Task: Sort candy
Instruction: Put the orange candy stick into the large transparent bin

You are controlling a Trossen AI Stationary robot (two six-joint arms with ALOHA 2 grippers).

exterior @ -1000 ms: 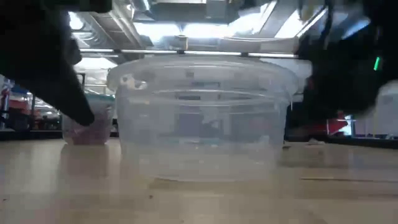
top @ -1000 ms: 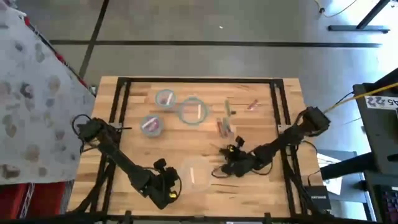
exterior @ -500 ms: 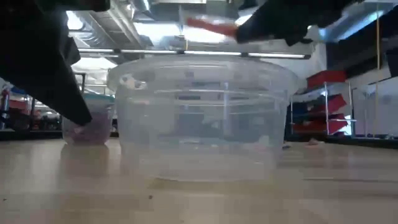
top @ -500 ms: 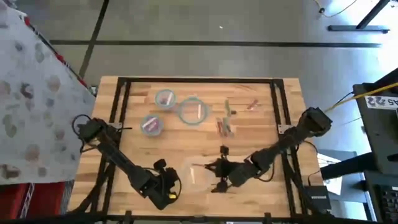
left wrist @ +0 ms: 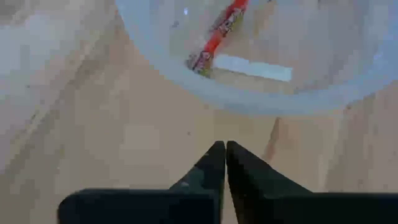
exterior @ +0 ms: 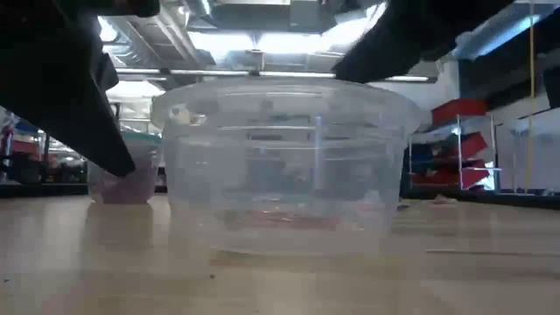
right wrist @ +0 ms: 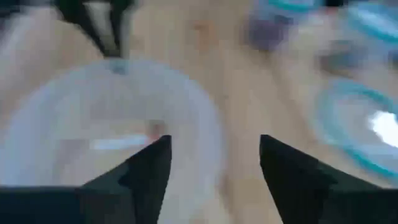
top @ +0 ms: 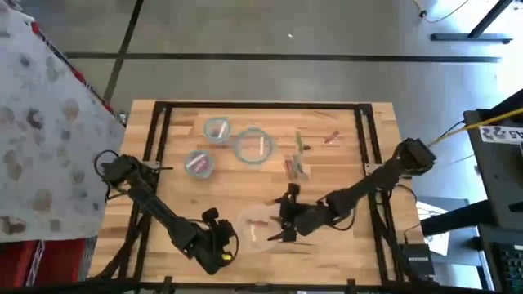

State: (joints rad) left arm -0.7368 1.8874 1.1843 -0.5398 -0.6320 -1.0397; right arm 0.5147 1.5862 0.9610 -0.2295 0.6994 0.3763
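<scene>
While the right gripper (top: 280, 222) hangs with its fingers spread wide over the right rim of the clear tub (top: 257, 226) at the near middle of the table (top: 343, 163), nothing sits between those fingers; the wide stance fits a release made above the tub, so that a piece falls inside rather than onto the wood. A thin reddish candy (left wrist: 217, 34) lies on the tub's floor beside a pale strip (left wrist: 252, 67), as the left wrist view shows, and the low view gives a reddish streak at the tub's base. The left gripper (top: 219, 245) rests near the table's near left edge, just beside the tub, its fingers pressed together and holding nothing; it appears to wait clear of the other arm's path.

Toward the far side stand three round bowls with teal rims: a small one (top: 216, 128) farthest, a second small one (top: 198, 163) to its near left holding magenta-purple pieces, and a larger one (top: 252, 145) holding only a white strip. Each container seems reserved for one kind of sweet. Unsorted candy remains on the bare wood right of the bowls: a small cluster (top: 296, 167) between the large bowl and the right arm, a greenish piece (top: 301, 144) beyond it, and a reddish piece (top: 331, 136) farther right. By this reckoning the sorting is partly done.
</scene>
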